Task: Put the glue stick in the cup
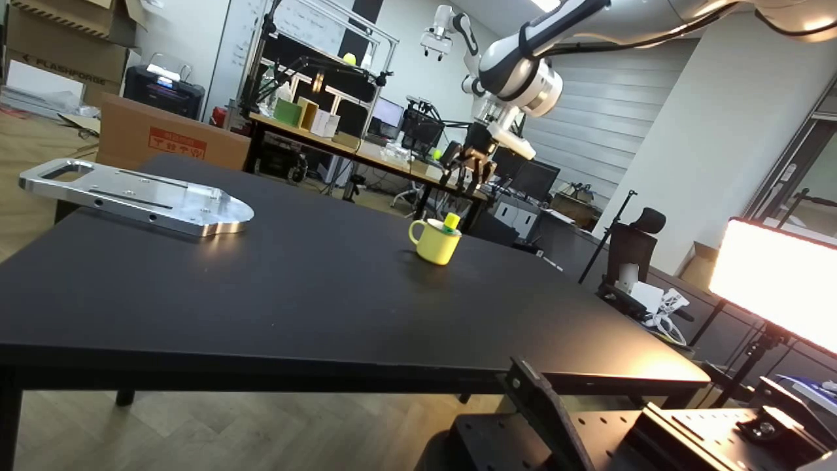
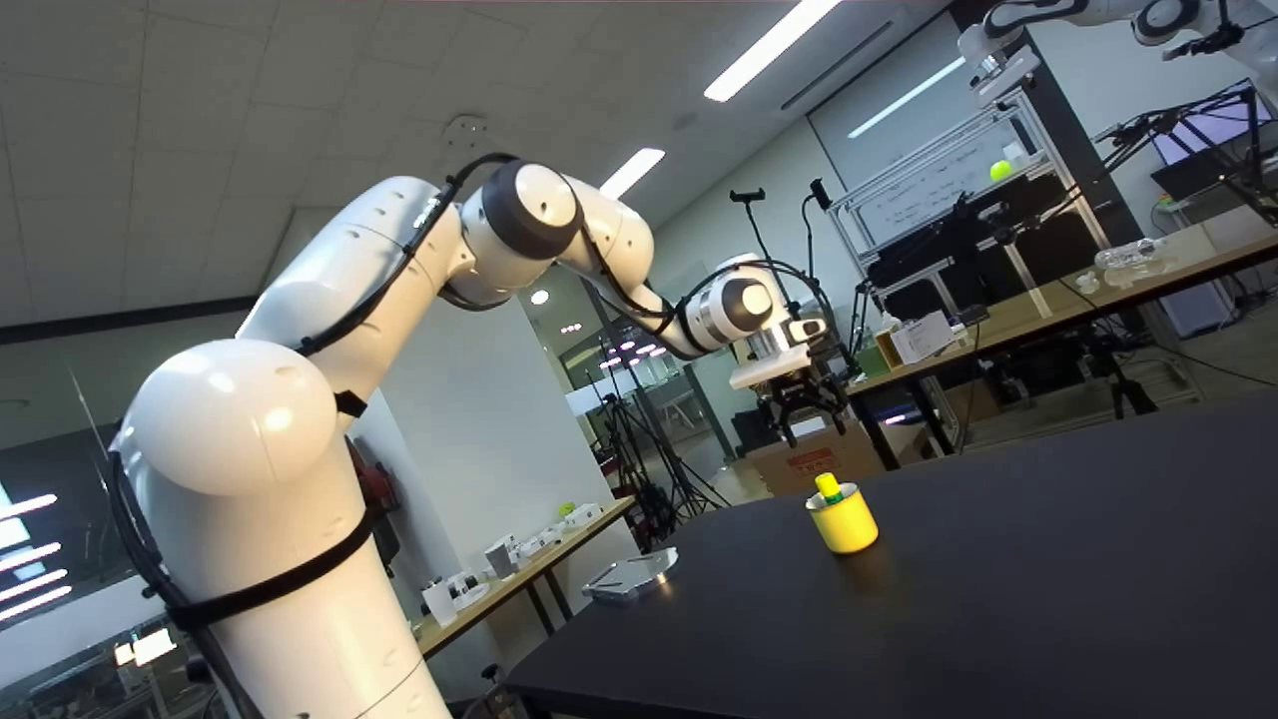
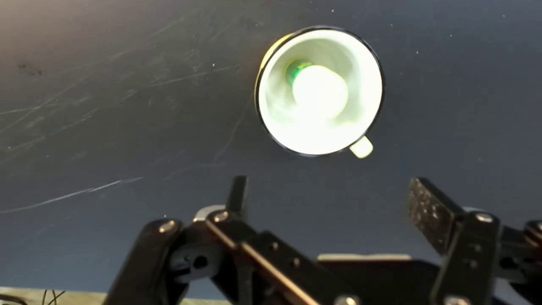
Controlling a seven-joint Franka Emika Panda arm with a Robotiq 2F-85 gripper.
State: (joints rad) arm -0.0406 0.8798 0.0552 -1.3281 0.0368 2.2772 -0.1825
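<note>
Shiny metal plate (image 1: 144, 196) on a black table (image 1: 274, 301), cardboard box (image 1: 127, 137) beyond, glowing light panel (image 1: 778, 281), chair (image 1: 631, 255)

In an exterior view, wood-patterned floor (image 1: 261, 428) is showing below the near edge of the table (image 1: 314, 294), a cardboard box (image 1: 134, 134) is standing behind the far left corner, and a wooden-topped bench (image 1: 373, 154) is running beyond the far edge. Past the right edge, a light panel (image 1: 778, 281) is glowing; overhead, a ceiling light (image 2: 771, 50) is shining.
</note>
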